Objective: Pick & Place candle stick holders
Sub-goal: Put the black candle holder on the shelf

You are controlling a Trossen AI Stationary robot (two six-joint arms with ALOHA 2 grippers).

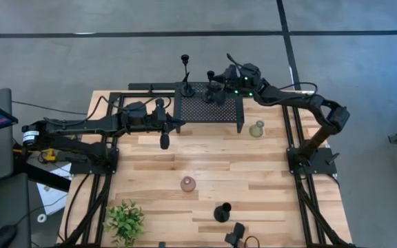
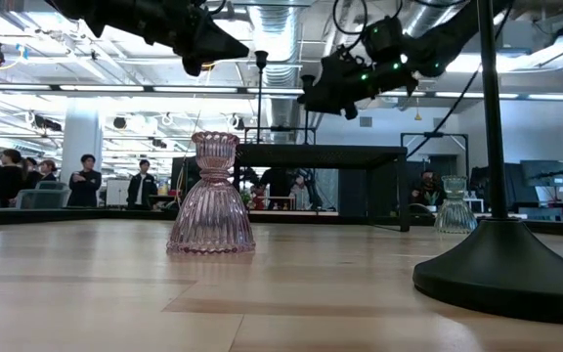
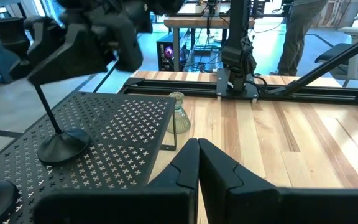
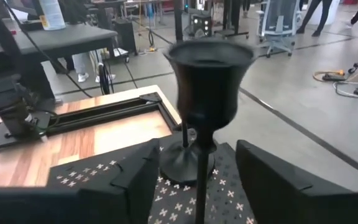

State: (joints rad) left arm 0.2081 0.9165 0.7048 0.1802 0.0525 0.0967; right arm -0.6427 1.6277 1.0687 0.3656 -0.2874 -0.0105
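A short black candlestick (image 4: 210,68) stands by its round base (image 3: 61,146) on the black perforated stand (image 1: 209,109) at the table's far side. My right gripper (image 1: 216,88) is open above the stand, its fingers on either side of the thin stem (image 4: 201,180) without touching it. A taller candlestick (image 1: 185,74) stands on the stand's far left corner. A third one (image 1: 222,212) stands on the table near the front edge. My left gripper (image 3: 197,163) is shut and empty, just left of the stand.
A pink glass holder (image 1: 187,184) stands mid-table and a pale green glass one (image 1: 256,129) stands right of the stand. A leafy plant (image 1: 125,220) sits at the near left corner. A black object (image 1: 236,234) lies at the front edge. People stand in the room beyond.
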